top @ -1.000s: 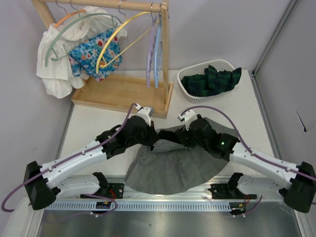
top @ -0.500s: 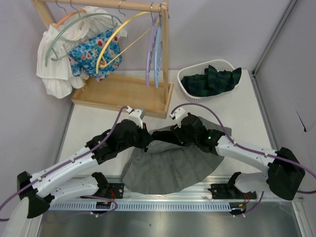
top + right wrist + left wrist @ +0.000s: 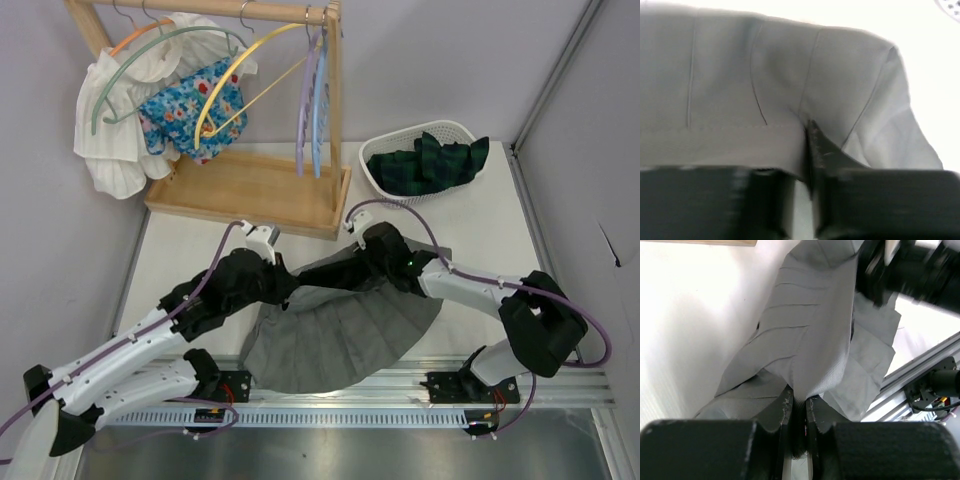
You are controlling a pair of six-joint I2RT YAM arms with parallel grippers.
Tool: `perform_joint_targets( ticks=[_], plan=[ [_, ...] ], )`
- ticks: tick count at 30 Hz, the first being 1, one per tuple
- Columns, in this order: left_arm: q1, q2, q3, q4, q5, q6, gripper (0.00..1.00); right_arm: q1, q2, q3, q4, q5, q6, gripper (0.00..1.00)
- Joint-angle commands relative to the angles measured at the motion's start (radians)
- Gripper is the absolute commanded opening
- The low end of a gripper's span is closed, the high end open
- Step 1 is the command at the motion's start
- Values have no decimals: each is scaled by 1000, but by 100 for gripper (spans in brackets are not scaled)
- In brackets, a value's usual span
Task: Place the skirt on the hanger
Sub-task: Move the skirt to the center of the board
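Over the table (image 3: 180,262), both jaws clamp the skirt (image 3: 340,332) by its waistband, hem fanning toward the near edge.

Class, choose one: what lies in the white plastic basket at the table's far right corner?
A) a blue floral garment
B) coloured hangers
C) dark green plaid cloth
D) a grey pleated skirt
C: the white plastic basket holds bunched dark green plaid cloth.
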Motion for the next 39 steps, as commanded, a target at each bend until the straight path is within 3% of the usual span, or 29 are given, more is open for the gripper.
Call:
perform_joint_targets(
  ticks=[1, 2, 5, 13, 17, 20, 24, 28, 39],
  plan=[
    [15, -42, -4, -16, -32, -13, 16, -61, -43, 124, -24, -3, 11, 11],
    [17, -45, -4, -20, -35, -13, 16, -89, -55, 151, -48, -17, 44, 5],
    [20, -45, -18, -16, -32, -17, 16, -147, -87, 274, -161, -120, 110, 2],
    [21, -59, -44, -6, -41, -25, 16, -305, -25, 517, -471, -486, 260, 0],
    [29, -67, -29, -26, -58, -26, 16, -385, -2, 589, -551, -748, 292, 0],
    [30, -65, -13, -48, -84, -43, 15, -436, 29, 641, -637, -850, 277, 0],
    [30, -67, 5, -69, -101, -36, 15, -462, 12, 633, -698, -828, 204, 0],
    [32, -99, 7, -55, -64, 16, 15, -550, 32, 632, -724, -980, 163, 0],
    [69, -76, 30, -114, -67, 32, 16, -561, -8, 632, -740, -895, 163, 0]
  ],
)
